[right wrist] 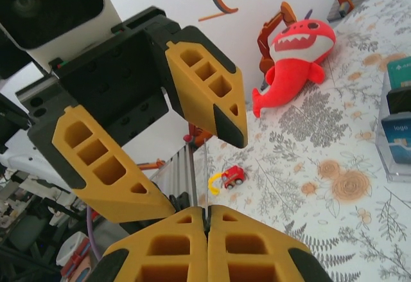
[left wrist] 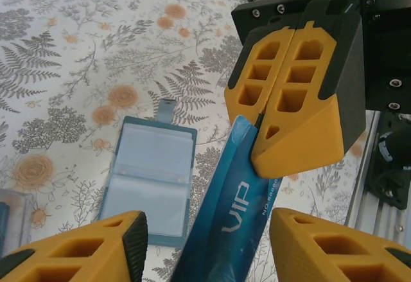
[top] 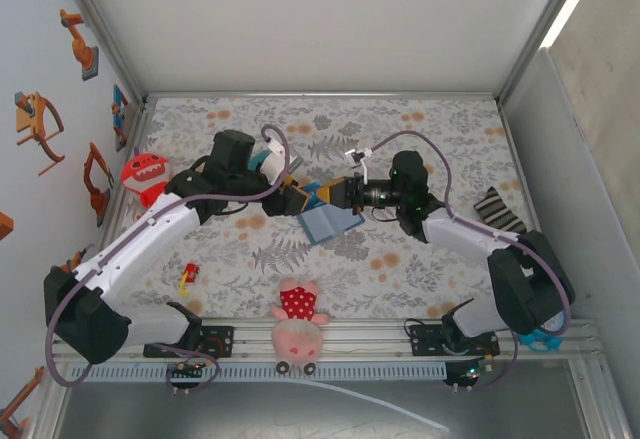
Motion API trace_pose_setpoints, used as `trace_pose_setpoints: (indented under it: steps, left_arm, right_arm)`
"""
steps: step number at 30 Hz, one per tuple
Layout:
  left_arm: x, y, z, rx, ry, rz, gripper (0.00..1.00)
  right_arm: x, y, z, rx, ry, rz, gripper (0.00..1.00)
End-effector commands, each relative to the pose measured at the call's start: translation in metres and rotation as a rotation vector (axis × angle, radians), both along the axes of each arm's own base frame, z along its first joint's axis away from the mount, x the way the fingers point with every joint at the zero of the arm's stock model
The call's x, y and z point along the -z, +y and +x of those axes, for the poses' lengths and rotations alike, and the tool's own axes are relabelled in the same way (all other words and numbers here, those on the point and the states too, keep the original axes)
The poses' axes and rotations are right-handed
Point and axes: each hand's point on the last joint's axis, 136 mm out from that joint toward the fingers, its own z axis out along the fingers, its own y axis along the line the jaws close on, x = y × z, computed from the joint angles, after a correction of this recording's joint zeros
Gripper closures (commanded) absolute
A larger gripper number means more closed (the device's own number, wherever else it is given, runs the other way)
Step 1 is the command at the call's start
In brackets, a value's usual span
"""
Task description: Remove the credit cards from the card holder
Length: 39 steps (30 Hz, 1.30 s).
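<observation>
The slate-blue card holder [top: 330,224] lies open and flat on the floral cloth, its clear pockets [left wrist: 151,173] facing up. Above it my right gripper [top: 338,194] is shut on one end of a glossy blue card [left wrist: 247,211] printed "VIP", which in the right wrist view is a thin edge [right wrist: 206,179] rising from the closed right gripper [right wrist: 207,221]. The card's other end reaches between the spread fingers of my left gripper [left wrist: 209,250], which stands open around it [top: 292,199]. Both left fingers [right wrist: 205,89] stay apart from the card.
A red shark plush [top: 145,174] sits at the left wall, a pink plush toy [top: 298,324] at the near edge, a small red toy car [top: 188,277] front left. A striped sock [top: 497,209] lies at the right. A clear box of cards [right wrist: 398,128] stands behind the left arm.
</observation>
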Motion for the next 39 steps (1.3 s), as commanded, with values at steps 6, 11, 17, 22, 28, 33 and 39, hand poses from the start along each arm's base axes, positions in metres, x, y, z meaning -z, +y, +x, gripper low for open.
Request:
trace_pose_setpoints:
  steps: [6, 11, 17, 22, 28, 33, 39]
  left_arm:
    - [-0.004, -0.006, -0.012, 0.103, 0.020, -0.016, 0.71]
    - [0.002, -0.008, -0.011, 0.112, 0.038, -0.013, 0.69]
    - [0.011, -0.011, -0.011, 0.132, 0.070, -0.002, 0.71]
    - [0.015, -0.012, -0.012, 0.148, 0.089, 0.002, 0.89]
    - [0.014, -0.011, -0.010, 0.151, 0.079, 0.000, 1.00]
    - [0.013, -0.005, -0.001, 0.108, 0.046, 0.023, 1.00]
    - [0.023, 0.028, 0.039, -0.081, -0.126, 0.186, 1.00]
  right_arm:
    - [-0.025, -0.001, -0.010, -0.018, -0.114, -0.024, 1.00]
    - [-0.028, -0.001, -0.012, -0.021, -0.120, -0.021, 1.00]
    - [-0.029, -0.001, -0.012, -0.020, -0.120, -0.022, 1.00]
    - [-0.029, -0.001, -0.011, -0.010, -0.125, -0.030, 1.00]
    - [-0.028, -0.001, -0.010, -0.005, -0.130, -0.041, 1.00]
    - [-0.023, -0.005, -0.006, 0.033, -0.143, -0.094, 0.76]
    - [-0.003, -0.024, 0.009, 0.183, -0.155, -0.283, 0.47]
